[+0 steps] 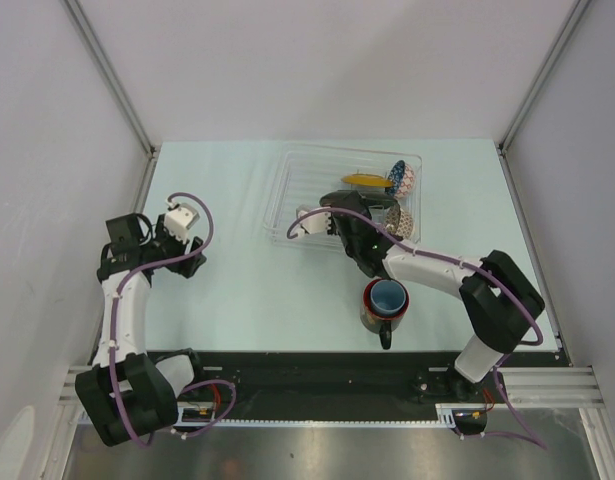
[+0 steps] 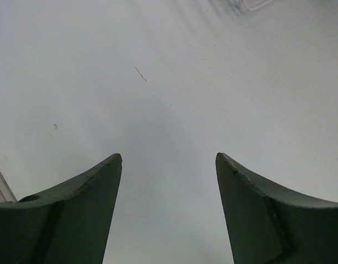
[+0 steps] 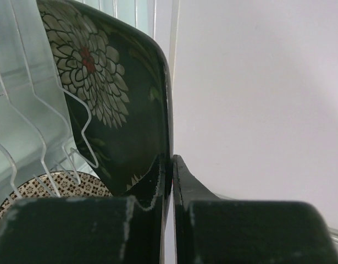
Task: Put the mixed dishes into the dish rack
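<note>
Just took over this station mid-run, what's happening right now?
The right end effector is shut on the rim of the black floral plate, holding it on edge in the dish rack. The left end effector hangs open over the table. The dark mug, with the light blue cup inside it, stands on the table outside the rack.
</note>
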`<state>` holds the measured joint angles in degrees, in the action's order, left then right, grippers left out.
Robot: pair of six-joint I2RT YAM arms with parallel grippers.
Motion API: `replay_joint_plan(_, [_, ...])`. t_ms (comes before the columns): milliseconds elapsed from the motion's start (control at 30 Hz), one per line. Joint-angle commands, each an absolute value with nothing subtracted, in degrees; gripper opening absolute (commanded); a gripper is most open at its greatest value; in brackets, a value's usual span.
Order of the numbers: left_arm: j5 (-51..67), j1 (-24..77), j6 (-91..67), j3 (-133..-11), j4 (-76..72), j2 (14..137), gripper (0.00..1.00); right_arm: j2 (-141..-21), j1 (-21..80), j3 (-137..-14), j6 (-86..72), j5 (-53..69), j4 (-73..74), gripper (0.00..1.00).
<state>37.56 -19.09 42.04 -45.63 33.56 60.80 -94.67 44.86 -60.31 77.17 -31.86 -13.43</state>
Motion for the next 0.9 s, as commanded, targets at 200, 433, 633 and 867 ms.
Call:
replay_joint_plan(200, [40.25,-20.22,41.75,-45.62,32.08,61.44,0.74,-90.97,44.21,-59.77,92.02,-34.54,-29.62,0.0])
replay_joint_plan(433, [39.9,-20.39,42.1,-45.44,32.34,61.26,0.74,-89.39,42.72,-59.24,92.72,-34.45,-29.26,0.0])
replay_joint_plan(633, [40.08,-20.3,42.1,-45.26,32.17,61.52,0.74,-87.37,42.28,-58.54,93.52,-33.49,-30.93,0.0])
replay_joint_plan(867, [39.9,-20.39,42.1,-45.53,32.17,61.61,0.74,-85.43,40.08,-58.45,84.31,-34.98,-17.78,0.0])
